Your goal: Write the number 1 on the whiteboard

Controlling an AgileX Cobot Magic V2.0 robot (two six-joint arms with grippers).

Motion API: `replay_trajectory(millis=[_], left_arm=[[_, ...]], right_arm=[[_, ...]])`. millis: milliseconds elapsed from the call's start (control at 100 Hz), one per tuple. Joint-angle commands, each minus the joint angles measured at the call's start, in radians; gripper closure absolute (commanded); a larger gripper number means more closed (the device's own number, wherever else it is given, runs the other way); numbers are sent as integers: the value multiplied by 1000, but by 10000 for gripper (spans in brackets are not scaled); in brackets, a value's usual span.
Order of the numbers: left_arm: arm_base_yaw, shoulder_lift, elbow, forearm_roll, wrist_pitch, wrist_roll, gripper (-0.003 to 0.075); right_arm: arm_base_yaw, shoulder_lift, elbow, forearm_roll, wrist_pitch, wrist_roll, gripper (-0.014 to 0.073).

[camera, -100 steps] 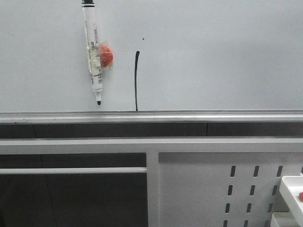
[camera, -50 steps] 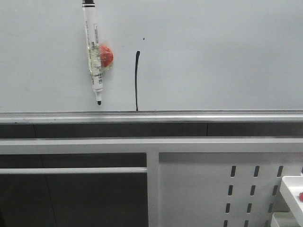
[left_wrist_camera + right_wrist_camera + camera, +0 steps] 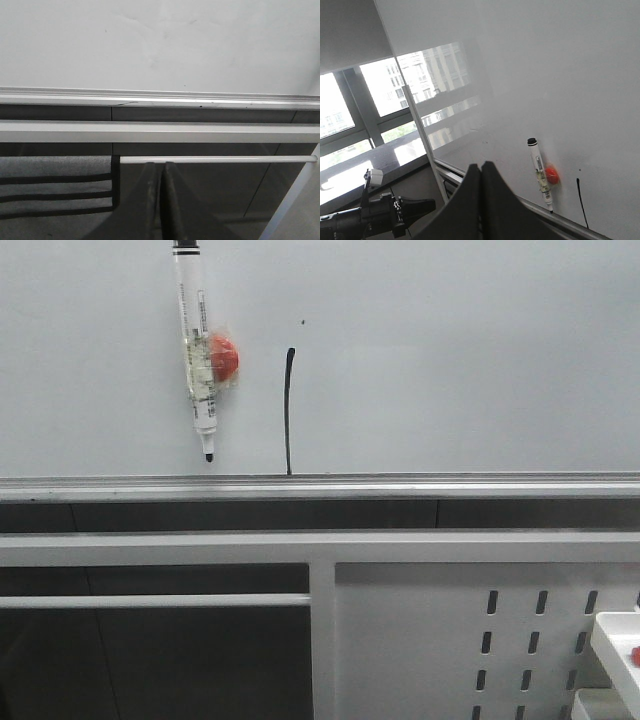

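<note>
Both the left gripper [image 3: 155,200] and right gripper [image 3: 481,200] are closed empty, away from the number 1 [image 3: 289,412] on the whiteboard [image 3: 450,360].

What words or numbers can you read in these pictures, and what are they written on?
"1": a thin black stroke, the number 1, drawn on the whiteboard, with a tiny dot above it.
Small print runs down the marker pen stuck to the board, but it is too small and blurred to read.
Nothing else carries any writing.
</note>
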State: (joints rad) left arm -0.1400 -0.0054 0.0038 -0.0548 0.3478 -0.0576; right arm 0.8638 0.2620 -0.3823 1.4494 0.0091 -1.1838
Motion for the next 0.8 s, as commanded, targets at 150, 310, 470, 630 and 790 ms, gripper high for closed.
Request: replay_trajectory(millis=[150, 310, 470, 630, 790], left_arm=[[1, -23, 34, -18, -40, -9, 740], [1, -23, 34, -18, -40, -9, 740], [1, -23, 34, -18, -40, -9, 740], [1, -23, 34, -18, -40, -9, 740], [1, -23, 34, -18, -40, -9, 740]], right_arm=[[-6, 7, -11, 2, -64, -4, 663], [-6, 7, 56, 4, -313, -4, 663], [-6, 9, 132, 39, -419, -4, 663], [-6, 9, 170, -5, -435, -4, 665], [-10, 9, 214, -498, -523, 255, 665]])
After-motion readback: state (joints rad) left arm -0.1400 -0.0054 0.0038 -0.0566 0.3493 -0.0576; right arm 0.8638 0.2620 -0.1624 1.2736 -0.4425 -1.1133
